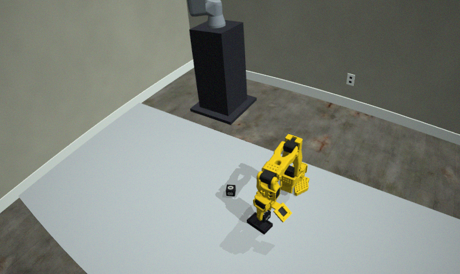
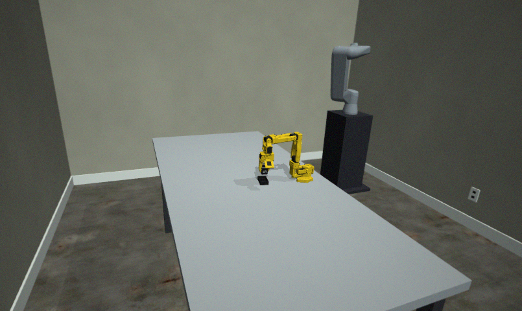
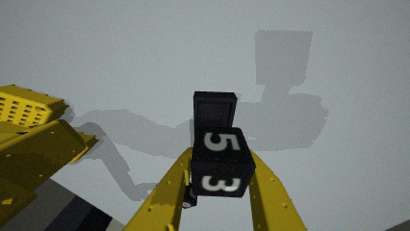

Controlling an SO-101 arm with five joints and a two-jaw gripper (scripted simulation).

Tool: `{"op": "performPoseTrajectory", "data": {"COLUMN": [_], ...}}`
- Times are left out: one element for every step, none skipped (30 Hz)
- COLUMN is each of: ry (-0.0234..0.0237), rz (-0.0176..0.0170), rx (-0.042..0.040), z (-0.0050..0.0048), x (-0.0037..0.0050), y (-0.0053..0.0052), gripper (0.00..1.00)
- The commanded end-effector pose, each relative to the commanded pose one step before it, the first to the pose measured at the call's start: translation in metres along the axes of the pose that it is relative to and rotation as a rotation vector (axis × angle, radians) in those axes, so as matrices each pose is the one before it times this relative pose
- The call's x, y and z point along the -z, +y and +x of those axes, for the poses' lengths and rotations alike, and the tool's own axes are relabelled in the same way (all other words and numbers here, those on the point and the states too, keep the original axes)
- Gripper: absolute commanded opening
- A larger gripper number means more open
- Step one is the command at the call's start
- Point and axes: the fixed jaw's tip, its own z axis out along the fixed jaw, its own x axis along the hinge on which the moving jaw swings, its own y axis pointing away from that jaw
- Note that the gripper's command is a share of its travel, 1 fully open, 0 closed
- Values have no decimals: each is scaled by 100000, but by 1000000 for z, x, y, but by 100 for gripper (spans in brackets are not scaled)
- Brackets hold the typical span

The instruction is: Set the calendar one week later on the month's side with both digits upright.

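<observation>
Cube point(image 3: 222, 161) in the wrist view — black, white digits, a 5 on the face turned up toward the camera and a 3 on the face below it — clamped between the two yellow fingers of the gripper point(image 3: 218, 192), which are closed narrow against its sides. It hangs above the tray point(image 3: 215, 110), a small black open box lying on the grey table point(image 1: 140, 190); whether the cube touches the tray cannot be told. From the top view the gripper point(image 1: 262, 213) points down over the tray point(image 1: 259, 224), the arm point(image 1: 281, 162) folded over from its base point(image 1: 300, 185). Second cube point(image 1: 230, 190) stands alone on the table, apart from the tray to its left in that view, a rounded digit on top, too small to read. Behind the table — a dark pedestal point(image 1: 222, 67) carrying a grey arm point(image 2: 342, 73).
</observation>
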Motion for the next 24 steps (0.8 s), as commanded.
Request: {"op": "performPoseTrajectory", "data": {"ry": [-900,0,0,0,0,0,0,-1,0,0,0,0,0,-3,0,0,0,0,0,-3,0,0,0,0], "rz": [4127,0,0,0,0,0,0,2,0,0,0,0,0,0,-3,0,0,0,0,0,0,0,0,0], "rx": [113,6,3,3,0,0,0,1,0,0,0,3,3,3,3,3,0,3,0,3,0,0,0,0], "z": [-1605,-12,-12,0,0,0,0,-2,-5,-10,-21,-32,-38,-37,-37,-37,-38,-26,-15,-10,-5,-6,0,0], "x": [7290,-2,2,1,0,0,0,-15,-102,-229,-385,-530,-650,-722,-752,-722,-649,-529,-385,-228,-102,-18,0,0], "y": [-1131,108,72,24,6,0,0,1,-8,-16,-16,-29,-31,-34,-27,-22,-19,-11,-10,-4,-2,1,0,0], "gripper": [0,0,0,0,0,0,0,0,0,0,0,0,0,0,0,0,0,0,0,0,0,0,0,0]}}
